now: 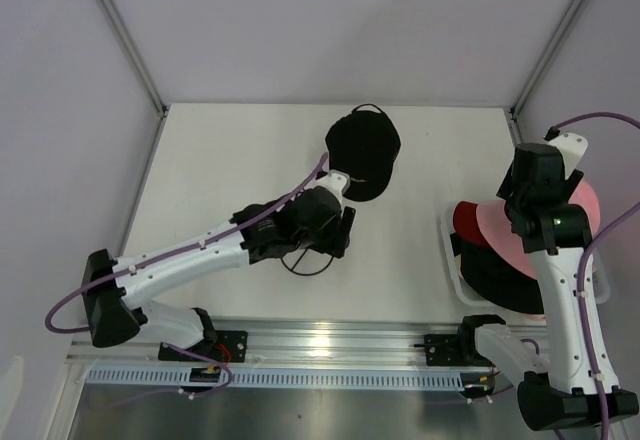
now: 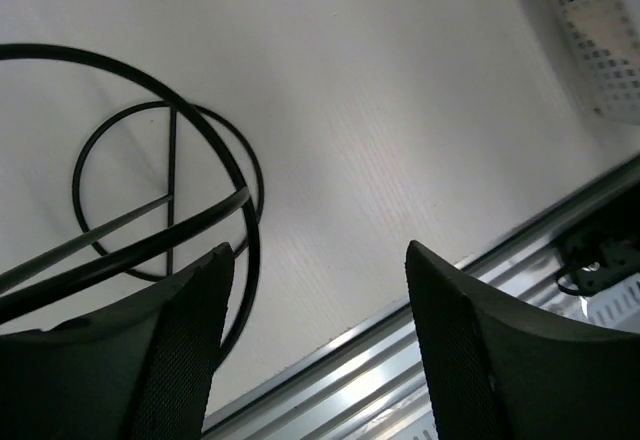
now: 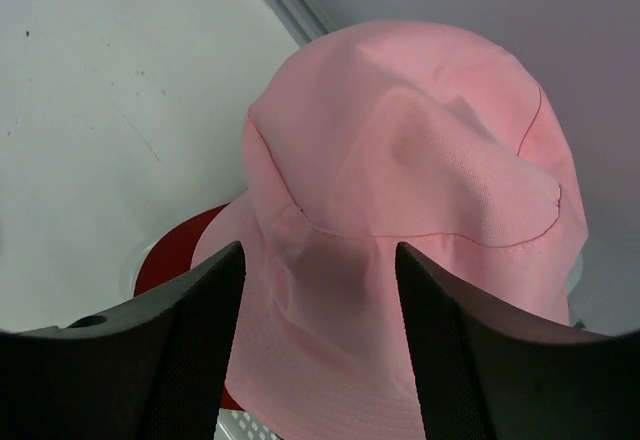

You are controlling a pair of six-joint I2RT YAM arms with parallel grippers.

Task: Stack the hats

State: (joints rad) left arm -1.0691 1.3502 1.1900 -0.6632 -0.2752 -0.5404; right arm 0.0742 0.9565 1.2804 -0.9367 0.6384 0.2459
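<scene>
Right pincer (image 3: 319, 250) open, empty, just over the pink bucket hat (image 3: 420, 160) (soft, floppy, I'd pinch the crown) topping the basket (image 1: 447, 245) pile; left pincer (image 2: 320, 250) open and empty too, black cap (image 1: 362, 150) on the desk (image 1: 230, 180).

Top view, right side: the right arm (image 1: 560, 260) covered most of the pink bucket hat (image 1: 495, 240) and the white basket (image 1: 447, 260). The red cap (image 1: 466, 222) showed only an edge from beneath the pink hat. Left wrist view: the basket was cut off at the upper right corner, and the wire stand (image 2: 172, 180) at the left edge.
</scene>
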